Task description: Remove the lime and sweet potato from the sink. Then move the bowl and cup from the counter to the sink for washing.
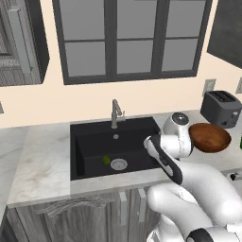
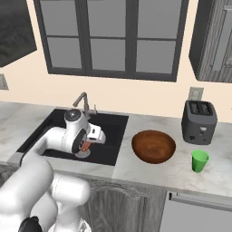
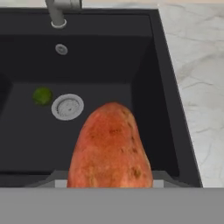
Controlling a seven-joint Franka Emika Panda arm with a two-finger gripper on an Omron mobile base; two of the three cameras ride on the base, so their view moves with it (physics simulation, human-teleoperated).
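The elongated orange-red sweet potato (image 3: 110,146) fills the lower middle of the hand view, its bottom end cut off by the grey gripper band, and the fingertips themselves are visible on either side of it. From the right base view a sliver of orange shows at the end effector (image 2: 84,146), which is pinching the sweet potato above the matte black rectangular sink (image 1: 94,142). In the left base view the white arm blocks the tuber entirely. The small round yellow-green lime (image 1: 106,160) lies on the basin floor just beside the round silver drain (image 1: 118,164), on its left. The grey metal faucet (image 1: 115,113) stands at the sink's back edge. On the marbled grey-white countertop (image 2: 149,174) to the right sit the wide brown wooden bowl (image 2: 153,146), the bright green cylindrical cup (image 2: 199,161), and behind them a dark grey toaster (image 2: 199,122).
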